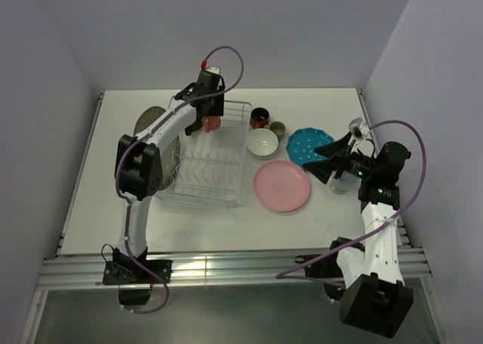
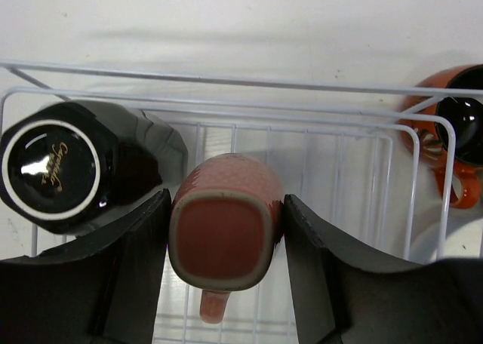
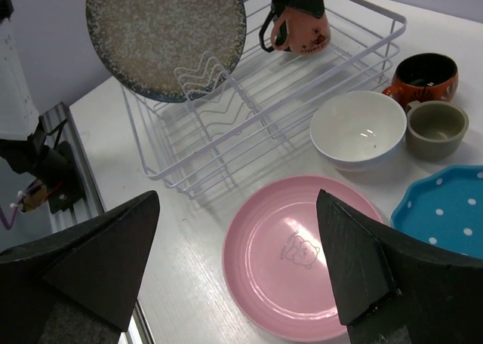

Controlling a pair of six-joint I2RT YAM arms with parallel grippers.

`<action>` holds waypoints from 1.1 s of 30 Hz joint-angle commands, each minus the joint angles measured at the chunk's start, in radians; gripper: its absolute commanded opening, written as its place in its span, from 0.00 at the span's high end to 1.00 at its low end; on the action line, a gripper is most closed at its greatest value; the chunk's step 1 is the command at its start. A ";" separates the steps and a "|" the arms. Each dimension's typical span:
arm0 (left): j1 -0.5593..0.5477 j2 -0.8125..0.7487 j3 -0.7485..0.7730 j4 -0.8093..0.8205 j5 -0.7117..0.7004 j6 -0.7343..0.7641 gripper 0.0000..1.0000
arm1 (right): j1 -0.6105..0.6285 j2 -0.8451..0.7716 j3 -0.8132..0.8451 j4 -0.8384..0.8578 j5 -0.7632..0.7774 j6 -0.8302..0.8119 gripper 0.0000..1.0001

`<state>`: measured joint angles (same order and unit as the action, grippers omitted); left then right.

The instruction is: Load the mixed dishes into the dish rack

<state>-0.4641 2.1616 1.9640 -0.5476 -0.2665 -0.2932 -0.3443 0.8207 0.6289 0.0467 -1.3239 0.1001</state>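
My left gripper [image 1: 210,119] is shut on a pink mug [image 2: 225,234], held upside down over the far end of the wire dish rack [image 1: 243,144]. A black mug [image 2: 56,167] sits upside down in the rack beside it. A grey speckled plate [image 1: 155,125] stands at the rack's left side. My right gripper [image 3: 238,208] is open and empty, hovering above the teal dotted plate's edge. A white bowl [image 3: 358,129], a grey-beige mug [image 3: 436,129], a dark-red mug [image 3: 424,76] and a teal dotted plate [image 3: 453,208] lie on the table right of the rack.
A pale, partly hidden object [image 1: 341,182] sits under my right wrist near the table's right edge. Walls close in the table at the back and both sides. The rack's prongs [image 3: 204,80] stand in its middle.
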 commanded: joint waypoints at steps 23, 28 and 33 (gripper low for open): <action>0.001 0.107 0.084 0.169 -0.071 0.117 1.00 | -0.012 -0.006 -0.008 0.139 -0.040 0.093 0.07; 0.001 0.104 0.069 0.163 -0.059 0.101 0.88 | -0.013 -0.005 -0.006 0.140 -0.038 0.093 0.07; 0.001 0.090 0.041 0.160 -0.057 0.089 0.70 | -0.013 -0.003 -0.006 0.139 -0.035 0.092 0.07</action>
<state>-0.4641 2.2730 2.0064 -0.4507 -0.3111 -0.2012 -0.3477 0.8204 0.6216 0.1425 -1.3483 0.1860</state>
